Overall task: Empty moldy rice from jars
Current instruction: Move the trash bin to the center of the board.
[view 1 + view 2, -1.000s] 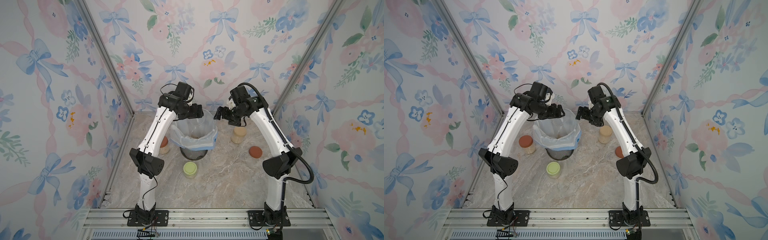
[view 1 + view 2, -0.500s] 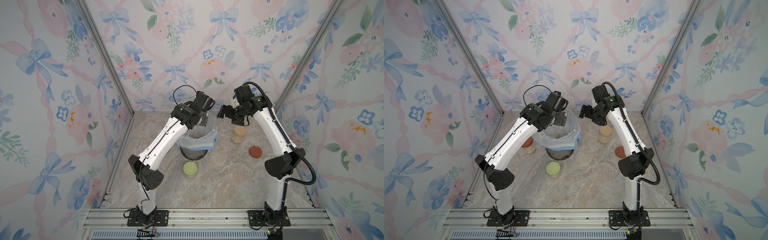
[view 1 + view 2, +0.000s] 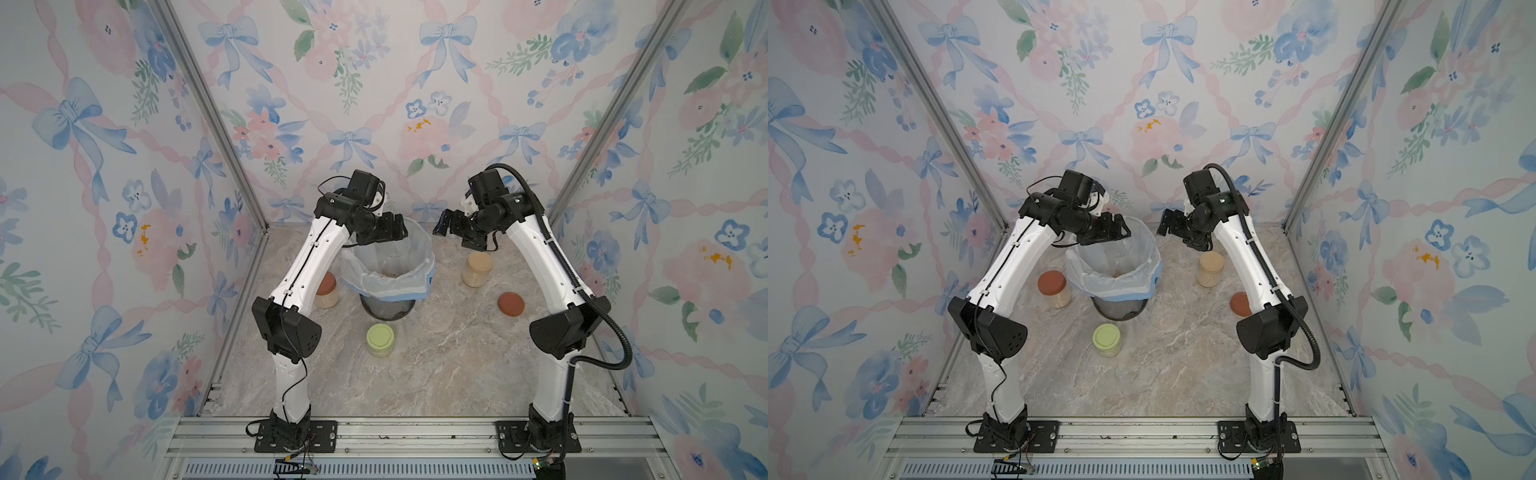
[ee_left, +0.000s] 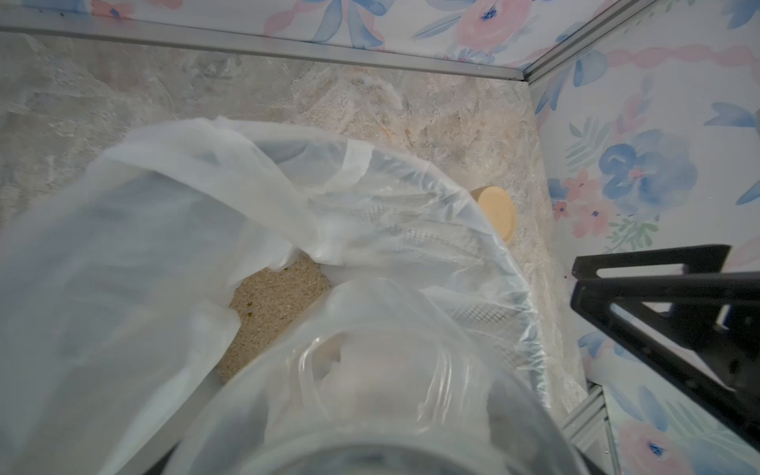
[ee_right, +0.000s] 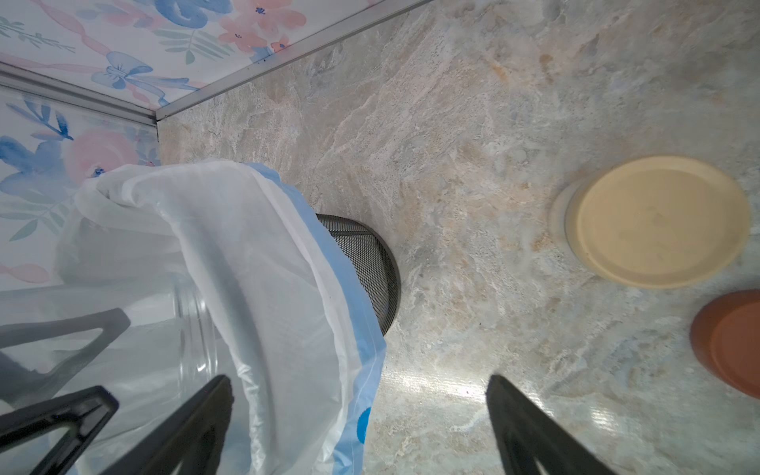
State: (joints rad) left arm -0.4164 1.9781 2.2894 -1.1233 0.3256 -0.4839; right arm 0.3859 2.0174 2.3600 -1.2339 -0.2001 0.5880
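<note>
Clear glass jar (image 4: 370, 411), lidless and empty as far as I can see, lies tipped in my left claw (image 3: 392, 235). The jaws are closed on its sides, and its mouth points into the dark mesh bin with the white plastic liner (image 3: 386, 307). Moldy rice (image 4: 275, 304) lies at the bottom of that liner, a tan bed of tiny grains with a few darker greenish flecks. My right claw (image 3: 457, 235) hangs beside the bin's rim, jaws spread wide with nothing between them.

The only mark I can find is a round blue spot (image 5: 362, 423) on the liner's blue hem, too blurred to read.

On the marbled worktop (image 3: 436, 374) stand three closed jars with pale grains inside. A beige-lidded jar (image 3: 478, 269) is near the right claw. A rust-red-lidded jar (image 3: 326, 289) sits beside the bin, partly hidden by the left arm. A pale green-lidded jar (image 3: 380, 340) stands in front of the bin. A loose rust-red round lid (image 3: 511, 304) lies flat near the beige-lidded jar.
</note>
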